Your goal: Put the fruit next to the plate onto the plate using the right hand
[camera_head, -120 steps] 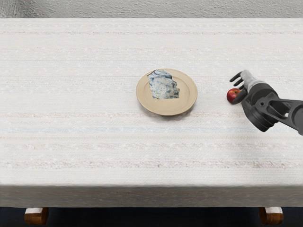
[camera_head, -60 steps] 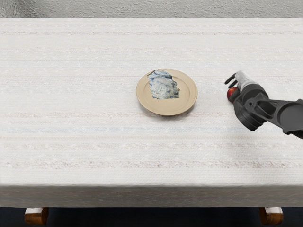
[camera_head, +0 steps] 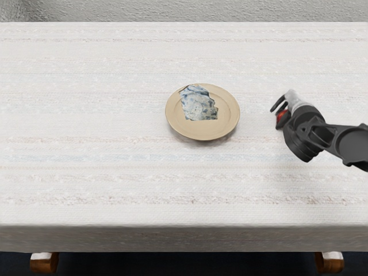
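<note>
fruit (camera_head: 280,119): red, on table (camera_head: 115,172), right of plate (camera_head: 231,115) and well apart from it; mostly hidden by the hand.
right hand (camera_head: 294,109): over the fruit, fingers (camera_head: 278,103) curled round it, looks clamped; fruit seems not yet lifted.
plate: tan, blue-grey patch (camera_head: 198,104) on its left part, right part bare.
step: finish the grasp, then lift.
how: check the wrap is firm before rising; lift straight up, clear the rim, carry left, set down low on the bare part so the fruit won't roll.
</note>
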You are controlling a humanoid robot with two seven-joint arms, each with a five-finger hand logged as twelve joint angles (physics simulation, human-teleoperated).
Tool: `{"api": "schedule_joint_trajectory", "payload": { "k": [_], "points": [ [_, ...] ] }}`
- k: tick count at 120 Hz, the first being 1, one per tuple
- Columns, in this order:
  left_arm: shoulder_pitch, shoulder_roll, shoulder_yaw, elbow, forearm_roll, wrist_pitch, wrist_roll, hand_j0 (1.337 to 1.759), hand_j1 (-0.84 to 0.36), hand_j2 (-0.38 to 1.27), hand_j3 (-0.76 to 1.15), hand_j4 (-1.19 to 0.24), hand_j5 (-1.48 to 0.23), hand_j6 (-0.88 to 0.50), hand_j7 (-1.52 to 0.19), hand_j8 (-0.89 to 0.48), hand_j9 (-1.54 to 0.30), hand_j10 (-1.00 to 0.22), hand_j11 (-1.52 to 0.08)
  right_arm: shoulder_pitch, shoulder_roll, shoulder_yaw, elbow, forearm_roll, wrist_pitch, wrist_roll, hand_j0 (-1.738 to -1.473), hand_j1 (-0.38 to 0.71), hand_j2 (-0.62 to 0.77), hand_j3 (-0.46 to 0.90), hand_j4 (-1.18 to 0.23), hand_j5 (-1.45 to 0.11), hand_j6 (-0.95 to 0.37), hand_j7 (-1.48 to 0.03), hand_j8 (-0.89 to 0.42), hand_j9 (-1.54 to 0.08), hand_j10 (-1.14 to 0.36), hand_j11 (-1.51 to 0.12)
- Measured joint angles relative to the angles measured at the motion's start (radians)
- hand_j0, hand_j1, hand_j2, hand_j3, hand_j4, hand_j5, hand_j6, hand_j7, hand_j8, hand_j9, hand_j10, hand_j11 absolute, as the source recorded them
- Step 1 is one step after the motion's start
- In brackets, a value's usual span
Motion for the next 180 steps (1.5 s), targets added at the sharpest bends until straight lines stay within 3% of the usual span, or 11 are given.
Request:
{"api": "schedule_joint_trajectory", "payload": {
  "k": [26,58,74,102,131,152,164,180],
  "points": [
    [0.0,0.0,0.0,0.0,0.0,0.0,0.0,1.658,0.34,0.0,0.0,-0.01,-0.01,-0.01,-0.01,-0.01,-0.01,-0.01,-0.01,0.029,0.0,0.018,0.01,0.022,0.004,0.0,-1.642,0.21,0.05,0.0,-0.83,-1.03,-0.67,-1.05,-0.4,-1.04,-0.48,-1.08],
    [0.0,0.0,0.0,0.0,0.0,0.0,0.0,1.658,0.34,0.0,0.0,-0.01,-0.01,-0.01,-0.01,-0.01,-0.01,-0.01,-0.01,0.114,-0.001,0.113,0.146,0.034,0.009,0.001,-1.642,0.18,0.01,0.0,-0.82,-1.09,-0.67,-1.07,-0.39,-1.08,-0.48,-1.11],
    [0.0,0.0,0.0,0.0,0.0,0.0,0.0,1.658,0.34,0.0,0.0,-0.01,-0.01,-0.01,-0.01,-0.01,-0.01,-0.01,-0.01,0.124,0.057,0.144,0.17,0.038,0.009,0.001,-1.642,0.17,-0.01,0.0,-0.82,-1.11,-0.67,-1.08,-0.39,-1.09,-0.48,-1.12],
    [0.0,0.0,0.0,0.0,0.0,0.0,0.0,1.658,0.34,0.0,0.0,-0.01,-0.01,-0.01,-0.01,-0.01,-0.01,-0.01,-0.01,0.107,0.14,0.155,0.163,0.04,0.009,0.002,-1.646,0.22,0.13,0.0,-0.81,-1.12,-0.68,-1.08,-0.38,-1.11,-0.46,-1.11],
    [0.0,0.0,0.0,0.0,0.0,0.0,0.0,1.658,0.34,0.0,0.0,-0.01,-0.01,-0.01,-0.01,-0.01,-0.01,-0.01,-0.01,0.091,0.164,0.165,0.136,0.033,0.002,0.003,-1.654,-0.02,0.02,0.0,-0.38,-0.52,-0.34,-0.5,-0.24,-0.52,-0.28,-0.51],
    [0.0,0.0,0.0,0.0,0.0,0.0,0.0,1.658,0.34,0.0,0.0,-0.01,-0.01,-0.01,-0.01,-0.01,-0.01,-0.01,-0.01,0.015,0.133,0.357,0.147,0.04,0.033,0.003,-1.656,-0.18,0.0,0.0,-0.19,-0.26,-0.17,-0.25,-0.13,-0.26,-0.15,-0.25],
    [0.0,0.0,0.0,0.0,0.0,0.0,0.0,1.658,0.34,0.0,0.0,-0.01,-0.01,-0.01,-0.01,-0.01,-0.01,-0.01,-0.01,-0.083,0.082,0.546,0.15,0.044,0.21,0.003,-1.657,-0.24,0.0,0.0,-0.12,-0.16,-0.11,-0.15,-0.08,-0.16,-0.09,-0.16],
    [0.0,0.0,0.0,0.0,0.0,0.0,0.0,1.658,0.34,0.0,0.0,-0.01,-0.01,-0.01,-0.01,-0.01,-0.01,-0.01,-0.01,-0.261,0.032,0.896,0.153,0.06,0.611,0.003,-1.658,-0.3,0.0,0.0,-0.06,-0.08,-0.06,-0.08,-0.04,-0.08,-0.05,-0.08]
  ]
}}
